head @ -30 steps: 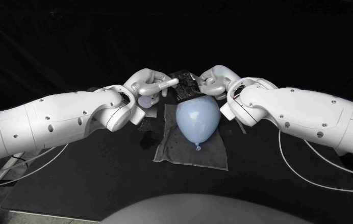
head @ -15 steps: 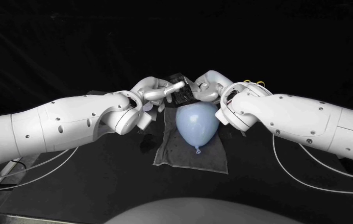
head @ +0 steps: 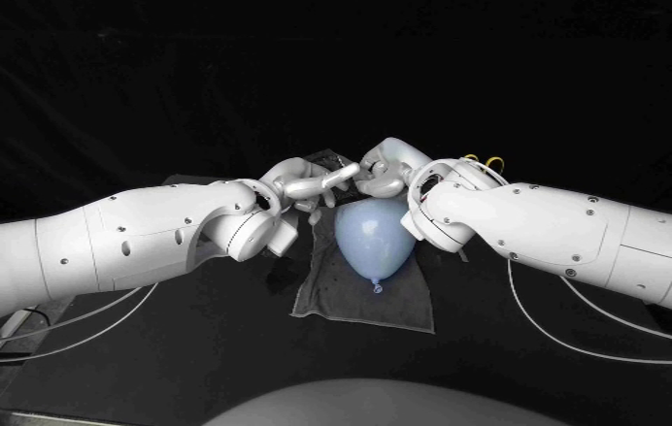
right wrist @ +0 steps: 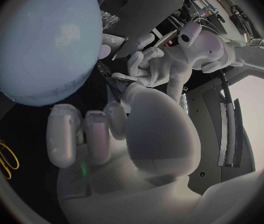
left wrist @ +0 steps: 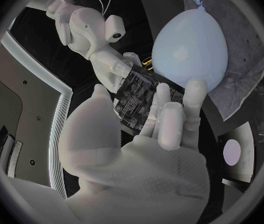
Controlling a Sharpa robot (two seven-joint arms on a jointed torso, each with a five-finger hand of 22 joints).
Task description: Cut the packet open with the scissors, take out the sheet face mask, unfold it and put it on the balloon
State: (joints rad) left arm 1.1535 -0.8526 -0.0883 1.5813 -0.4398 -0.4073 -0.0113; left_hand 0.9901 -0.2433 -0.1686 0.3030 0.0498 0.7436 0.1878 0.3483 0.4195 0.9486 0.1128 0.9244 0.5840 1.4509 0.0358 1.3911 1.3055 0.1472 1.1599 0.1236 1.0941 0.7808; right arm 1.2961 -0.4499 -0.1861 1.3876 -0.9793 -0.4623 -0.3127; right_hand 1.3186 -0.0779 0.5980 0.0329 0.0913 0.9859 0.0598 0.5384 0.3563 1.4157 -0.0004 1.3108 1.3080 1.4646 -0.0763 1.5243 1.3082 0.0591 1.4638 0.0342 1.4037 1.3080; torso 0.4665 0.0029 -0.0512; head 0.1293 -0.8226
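Note:
The black packet [head: 338, 164] with white print [left wrist: 133, 96] hangs above the table between my two hands. My left hand [head: 303, 186] pinches one end between thumb and fingers [left wrist: 171, 115]. My right hand [head: 386, 166] grips the other end, its fingers [left wrist: 116, 67] closed on the packet's far edge. Just below them the pale blue balloon [head: 373, 233] lies on a grey cloth [head: 343, 296], knot towards me. The balloon [right wrist: 44, 40] sits close under my right hand [right wrist: 107, 129]. The yellow-handled scissors [head: 484, 161] lie behind my right wrist, also seen on the table [right wrist: 5, 159].
A small lilac disc [left wrist: 232, 152] lies on the table beside the cloth, under my left arm. Both white forearms crowd the space on either side of the balloon. White cables trail along the table at both sides.
Both hands have drawn closer together over the balloon's far end. The packet still shows its broad face between them, partly hidden by the hands. Balloon and cloth have stayed put.

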